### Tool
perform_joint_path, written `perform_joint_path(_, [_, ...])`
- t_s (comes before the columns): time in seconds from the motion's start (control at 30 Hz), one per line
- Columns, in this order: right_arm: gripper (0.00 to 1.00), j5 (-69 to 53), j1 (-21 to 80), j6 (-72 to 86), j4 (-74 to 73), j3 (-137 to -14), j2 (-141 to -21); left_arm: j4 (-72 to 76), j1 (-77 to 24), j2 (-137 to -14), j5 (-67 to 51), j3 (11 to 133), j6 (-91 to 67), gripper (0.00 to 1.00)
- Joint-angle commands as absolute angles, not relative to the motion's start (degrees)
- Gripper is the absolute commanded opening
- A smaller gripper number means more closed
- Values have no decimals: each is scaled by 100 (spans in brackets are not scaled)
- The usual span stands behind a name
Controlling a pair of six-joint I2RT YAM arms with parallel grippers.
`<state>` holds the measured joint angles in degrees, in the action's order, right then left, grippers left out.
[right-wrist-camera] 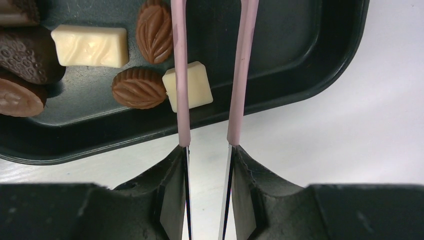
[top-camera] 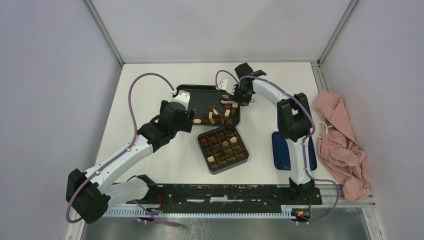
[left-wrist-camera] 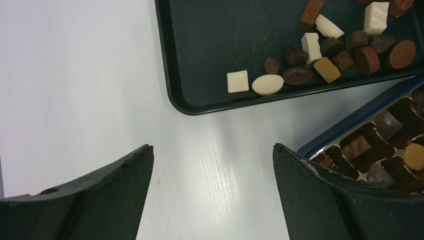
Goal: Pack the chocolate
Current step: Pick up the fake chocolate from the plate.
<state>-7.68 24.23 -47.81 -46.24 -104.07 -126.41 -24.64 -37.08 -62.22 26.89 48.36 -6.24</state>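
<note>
The chocolate (top-camera: 220, 114) lies loose in a black tray (top-camera: 200, 95), in dark brown, mid brown and cream-white pieces. More pieces sit in the compartments of the dark box (top-camera: 223, 148) in front of it. My right gripper (right-wrist-camera: 207, 147) is shut on pink tweezers (right-wrist-camera: 181, 75) over the tray's right end. The tweezer arms stand apart, and the left one crosses a white square piece (right-wrist-camera: 197, 85). Their tips run out of the top of the right wrist view. My left gripper (left-wrist-camera: 212, 147) hangs open and empty over bare table, by the tray's front left corner.
A blue lid (top-camera: 281, 150) lies flat right of the box, beside the right arm. A crumpled pink cloth (top-camera: 342, 142) sits at the table's right edge. Grey walls close in the left, back and right sides.
</note>
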Motion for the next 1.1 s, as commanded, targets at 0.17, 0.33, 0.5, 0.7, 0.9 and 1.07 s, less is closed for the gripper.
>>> perform_joint_path(0.17, [40,-935,2478,-4720,-4657,-10837,-12742,-2266,-3665,-6214,2600,4870,-343,93])
perform_joint_path(0.33, [40,-951,2489,-4737,-4711,-10898,-12805,-2268,-3666,-6214,2569,4871,-343,93])
perform_joint_path(0.5, [42,-957,2494,-4755,-4758,-10984,-12882,-2268,-3656,-6212,2549,4871,-343,93])
perform_joint_path(0.7, [39,-929,2489,-4755,-4803,-11083,-12921,-2268,-3655,-6196,2540,4869,-343,93])
perform_joint_path(0.9, [28,-946,2494,-4780,-4851,-11066,-12819,-2268,-3663,-6195,2514,4869,-338,92])
perform_joint_path(1.07, [24,-1011,2488,-4782,-4826,-10950,-12622,-2266,-3657,-6188,2498,4869,-340,92])
